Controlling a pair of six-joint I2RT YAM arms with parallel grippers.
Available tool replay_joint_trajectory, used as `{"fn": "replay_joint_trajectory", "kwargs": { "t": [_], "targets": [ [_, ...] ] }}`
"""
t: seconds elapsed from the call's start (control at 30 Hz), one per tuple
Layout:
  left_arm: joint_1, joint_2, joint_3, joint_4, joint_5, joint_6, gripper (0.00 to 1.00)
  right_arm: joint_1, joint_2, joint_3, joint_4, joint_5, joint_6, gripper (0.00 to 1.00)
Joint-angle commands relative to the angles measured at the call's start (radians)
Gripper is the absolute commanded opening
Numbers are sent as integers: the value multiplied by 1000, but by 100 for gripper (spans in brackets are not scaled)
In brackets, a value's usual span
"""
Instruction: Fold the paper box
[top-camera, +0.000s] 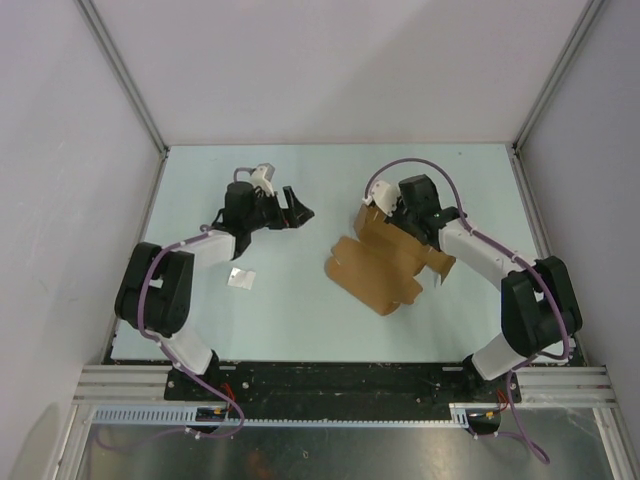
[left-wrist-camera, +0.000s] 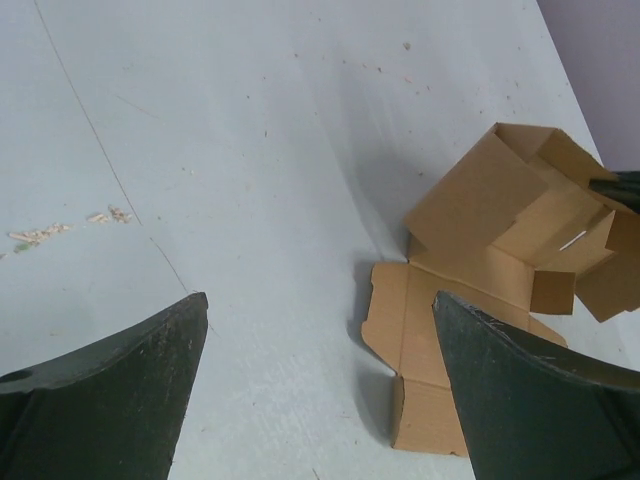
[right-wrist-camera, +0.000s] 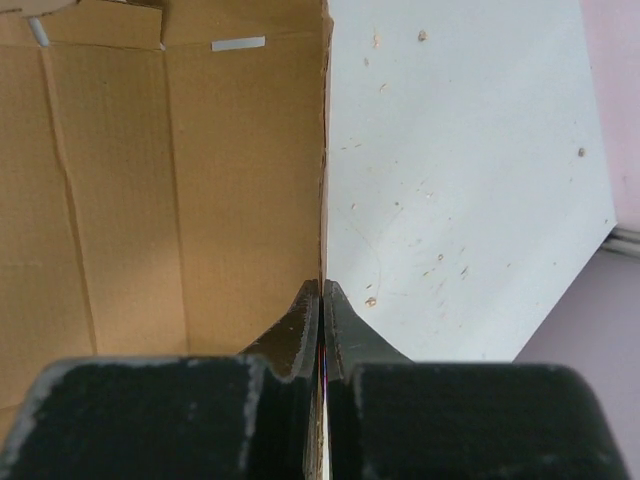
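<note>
My main worry is the pinch. My right end effector (right-wrist-camera: 322, 290) is closed tight on the bare edge of one panel of the paper box (top-camera: 375, 270), and that card looks thin. If I pull or twist from there, the edge could tear, slide out of the fingers, or bend somewhere other than along a crease. Only that one edge is held, so I also expect the loose flaps to drag on the bench (top-camera: 300, 330) or swing round when I move. A panel could end up folding the wrong way.

My left end effector (left-wrist-camera: 320, 305) stands wide open and holds nothing. It hovers over bare bench, well apart from the box, so it gives no support. From its wrist camera the box lies ahead and to the right, beyond the right-hand finger, and nothing touches.

The box sits right of the bench's middle, in front of the right arm. It is partly flat, with some panels raised at the far end where I grip it. A white scrap (top-camera: 241, 279) lies near the left arm, clear of the box.
</note>
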Motion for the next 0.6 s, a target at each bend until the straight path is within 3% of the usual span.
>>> {"fn": "replay_joint_trajectory", "kwargs": {
  "t": [0.0,0.1,0.2,0.3,0.47,0.53,0.57],
  "targets": [
    [27,-27,9,59,-35,-72,100,7,2,34,71,-1,-105,0],
    [89,-24,-18,133,46,-204,95,25,11,34,98,4,-107,0],
    [167,26,-93,398,195,-406,91,38,22,34,107,7,-96,0],
    [196,86,-95,552,321,-479,85,41,28,34,116,5,-77,0],
    [183,27,-125,559,246,-429,76,48,30,34,128,-4,-51,0],
    [179,-47,-153,540,158,-418,85,47,24,34,137,-12,-28,0],
    [170,-74,-147,421,126,-353,87,48,25,34,139,-16,-21,0]
  ]
}}
